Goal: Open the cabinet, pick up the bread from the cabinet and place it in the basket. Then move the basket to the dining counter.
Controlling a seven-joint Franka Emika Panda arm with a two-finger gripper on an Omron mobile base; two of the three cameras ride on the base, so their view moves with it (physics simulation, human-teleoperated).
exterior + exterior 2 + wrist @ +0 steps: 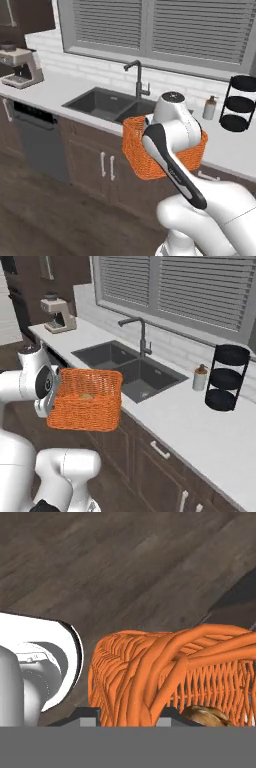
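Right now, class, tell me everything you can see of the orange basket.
The basket is orange, woven, rectangular and handleless, with an open top. It hangs off the counter, in front of the lower cabinets and near the sink, tilted a little. The claw is shut on its rim, as the hand view shows. Inside lies a small golden-tan bread; the right base view shows it faintly too.

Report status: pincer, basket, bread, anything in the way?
Pincer shut on basket rim, basket lifted in front of the sink. Bread inside. Nothing blocking.
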